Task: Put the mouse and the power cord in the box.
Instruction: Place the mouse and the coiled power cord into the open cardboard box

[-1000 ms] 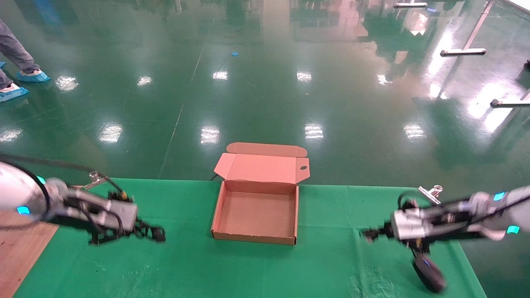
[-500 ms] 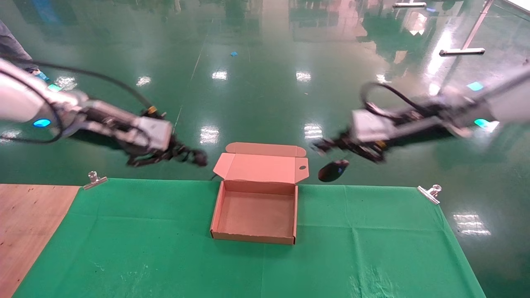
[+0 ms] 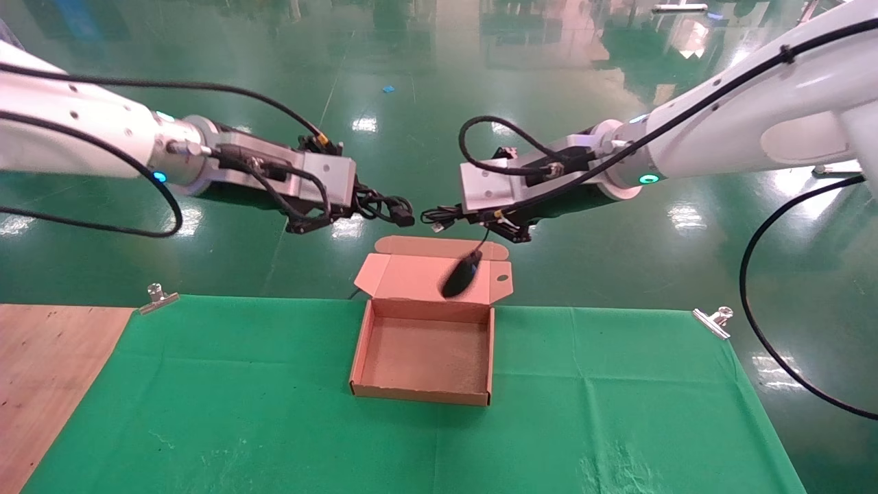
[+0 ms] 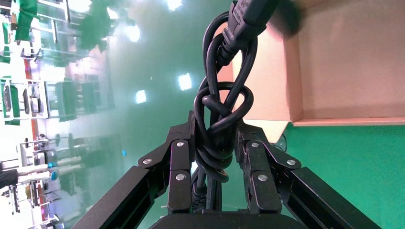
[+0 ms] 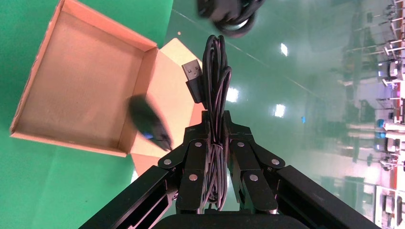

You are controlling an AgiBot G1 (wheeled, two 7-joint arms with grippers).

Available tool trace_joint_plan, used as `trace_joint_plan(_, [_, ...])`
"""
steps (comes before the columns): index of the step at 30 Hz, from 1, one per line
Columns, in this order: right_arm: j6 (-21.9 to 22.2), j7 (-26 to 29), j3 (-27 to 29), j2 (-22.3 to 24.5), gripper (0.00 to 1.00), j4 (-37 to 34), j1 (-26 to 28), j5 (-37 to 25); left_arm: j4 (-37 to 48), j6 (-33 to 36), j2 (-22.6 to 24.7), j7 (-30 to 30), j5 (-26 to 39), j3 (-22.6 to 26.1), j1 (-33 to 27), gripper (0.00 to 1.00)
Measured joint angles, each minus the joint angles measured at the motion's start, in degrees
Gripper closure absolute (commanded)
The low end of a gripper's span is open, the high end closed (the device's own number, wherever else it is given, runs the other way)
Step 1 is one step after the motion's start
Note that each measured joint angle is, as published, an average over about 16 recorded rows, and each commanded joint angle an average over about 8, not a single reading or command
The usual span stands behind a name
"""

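The brown box [image 3: 420, 394] lies open at the middle of the green cloth, its lid [image 3: 411, 278] standing up at the far side. High behind the lid, my left gripper [image 3: 374, 206] is shut on the coiled black power cord [image 3: 392, 209], whose knotted loops [image 4: 222, 109] fill the space between the fingers. Facing it from the right, my right gripper [image 3: 456, 214] is shut on the mouse's bundled thin cable [image 5: 216, 95], with the USB plug [image 5: 192, 76] sticking out. The black mouse [image 3: 459, 276] dangles from that cable in front of the lid, above the box's far edge [image 5: 143, 76].
A green cloth [image 3: 274, 425] covers the table, held by metal clips at the far left [image 3: 158, 296] and far right [image 3: 713, 321]. Bare wood [image 3: 41, 370] shows at the left. Shiny green floor [image 3: 439, 103] lies beyond the table's far edge.
Both arms rose from table height and swung inward to meet above the lid. The mouse came off the cloth and swung from the right of the lid to in front of it.
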Motion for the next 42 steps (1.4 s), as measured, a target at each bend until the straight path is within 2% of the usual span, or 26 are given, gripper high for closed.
trace_joint_plan(6, [0.79, 1.77, -1.38, 0.22, 1.00, 2.14, -0.89, 0.90, -3.54, -5.23, 0.32, 0.04, 0.33, -0.33, 4.11, 1.00])
trace_joint_plan(14, [-0.07, 1.28, -2.06, 2.39, 1.00, 1.97, -1.43, 2.40, -9.95, -22.92, 1.97, -0.35, 2.29, -1.80, 15.84, 1.00])
trace_joint_plan(21, [-2.30, -0.62, -1.53, 6.13, 1.00, 1.23, -2.60, 3.82, -13.93, -36.26, 4.84, -3.99, 5.08, -2.22, 26.92, 1.00])
trace_joint_plan(27, [-4.26, -1.82, -0.90, 9.76, 1.00, 1.80, -3.93, 4.87, -13.35, -38.69, 7.38, -8.00, 6.72, 0.79, 31.55, 1.00])
trace_joint_plan(37, [-6.11, -2.26, -0.18, 14.26, 1.00, 4.14, -5.50, 5.91, -8.97, -40.12, 9.27, -13.49, 4.20, 10.93, 31.63, 0.99])
trace_joint_plan(38, [-6.18, -2.24, -0.14, 14.54, 1.00, 4.36, -5.66, 5.97, -8.62, -40.50, 9.30, -13.91, 3.69, 12.05, 31.44, 0.93])
trace_joint_plan(42, [-6.31, -2.12, -0.02, 15.36, 1.00, 5.11, -6.39, 6.15, -7.47, -42.33, 9.35, -15.41, 1.54, 16.30, 30.59, 0.43])
